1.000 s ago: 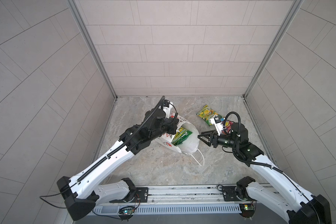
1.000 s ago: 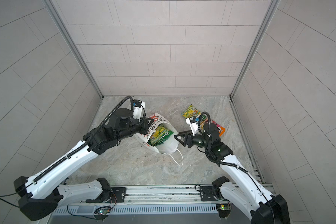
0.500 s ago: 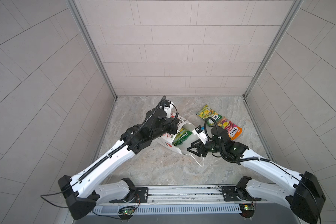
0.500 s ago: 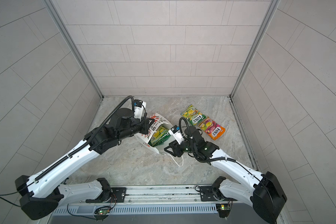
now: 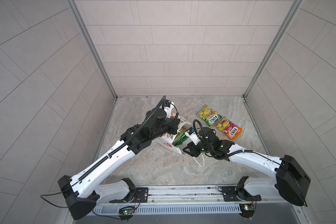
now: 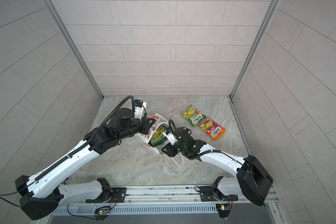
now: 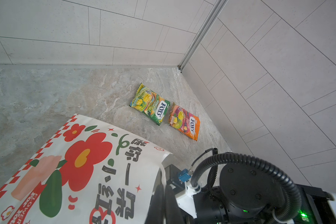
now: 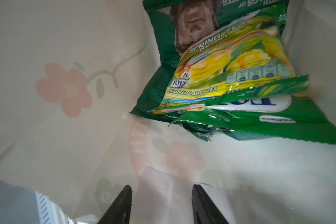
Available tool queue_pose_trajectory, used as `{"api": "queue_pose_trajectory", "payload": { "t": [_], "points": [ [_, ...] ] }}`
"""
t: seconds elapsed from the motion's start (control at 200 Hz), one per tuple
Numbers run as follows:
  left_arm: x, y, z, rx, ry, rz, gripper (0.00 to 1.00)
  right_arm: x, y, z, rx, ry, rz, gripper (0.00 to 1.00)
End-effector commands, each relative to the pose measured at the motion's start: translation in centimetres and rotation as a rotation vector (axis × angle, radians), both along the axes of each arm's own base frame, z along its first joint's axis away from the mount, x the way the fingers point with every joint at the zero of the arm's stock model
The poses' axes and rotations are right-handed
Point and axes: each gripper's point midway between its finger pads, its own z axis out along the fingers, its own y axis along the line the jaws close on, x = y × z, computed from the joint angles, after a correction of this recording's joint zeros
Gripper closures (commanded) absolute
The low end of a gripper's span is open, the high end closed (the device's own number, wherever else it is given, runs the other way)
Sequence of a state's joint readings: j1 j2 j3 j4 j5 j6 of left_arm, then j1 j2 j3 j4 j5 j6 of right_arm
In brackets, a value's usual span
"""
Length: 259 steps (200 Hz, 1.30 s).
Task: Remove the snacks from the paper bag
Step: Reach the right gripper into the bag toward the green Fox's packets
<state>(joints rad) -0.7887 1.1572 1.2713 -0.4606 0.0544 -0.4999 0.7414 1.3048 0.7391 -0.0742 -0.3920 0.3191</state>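
Hard to see: in both top views the right fingers (image 5: 186, 150) sit at the mouth of the paper bag (image 5: 168, 139), tips hidden. Only green-yellow slivers of the contents show there.

The right wrist view is blurred. A dark green crisp bag (image 8: 163, 48) runs off the frame, overlain by a yellow-green packet (image 8: 231, 73). A lower packet (image 8: 270, 124) shows only part of its lettering.

Left fingers (image 7: 164, 201) are pressed together on the bag's rim, partly cut off by the frame edge.

Right fingers stand about half apart inside the bag, gripping nothing. The packets lie ahead of the tips, not touching.

An outer yellow-green packet (image 5: 209, 117) and an orange-pink packet (image 5: 228, 130) lie side by side on the bench (image 5: 159, 166), apart from both arms.
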Motion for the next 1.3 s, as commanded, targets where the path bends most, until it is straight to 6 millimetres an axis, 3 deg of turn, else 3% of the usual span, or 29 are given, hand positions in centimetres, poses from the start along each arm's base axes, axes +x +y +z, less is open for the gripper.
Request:
{"api": "queue_pose_trajectory", "payload": {
  "t": [0.0,0.27,0.575,0.906,1.086,1.291],
  "points": [
    [-0.3,-0.1,1.9,-0.046,-0.038,-0.009,1.00,2.1,0.5,1.4,0.039,-0.031,-0.100,0.48],
    [-0.4,-0.2,1.8,-0.048,-0.034,-0.015,1.00,4.7,0.6,1.9,0.147,0.012,-0.302,0.48],
    [-0.4,-0.3,1.7,-0.050,-0.030,-0.020,1.00,6.3,1.3,1.5,0.317,0.121,-0.467,0.49],
    [-0.4,-0.7,1.6,-0.056,-0.021,-0.033,1.00,6.8,2.5,2.2,0.404,0.153,-0.486,0.53],
    [-0.4,-0.9,1.6,-0.063,-0.016,-0.038,1.00,7.4,1.5,1.1,0.392,0.175,-0.573,0.54],
    [-0.5,-1.1,1.4,-0.062,-0.011,-0.049,1.00,8.0,1.9,1.0,0.417,0.188,-0.602,0.54]
  ]
}}
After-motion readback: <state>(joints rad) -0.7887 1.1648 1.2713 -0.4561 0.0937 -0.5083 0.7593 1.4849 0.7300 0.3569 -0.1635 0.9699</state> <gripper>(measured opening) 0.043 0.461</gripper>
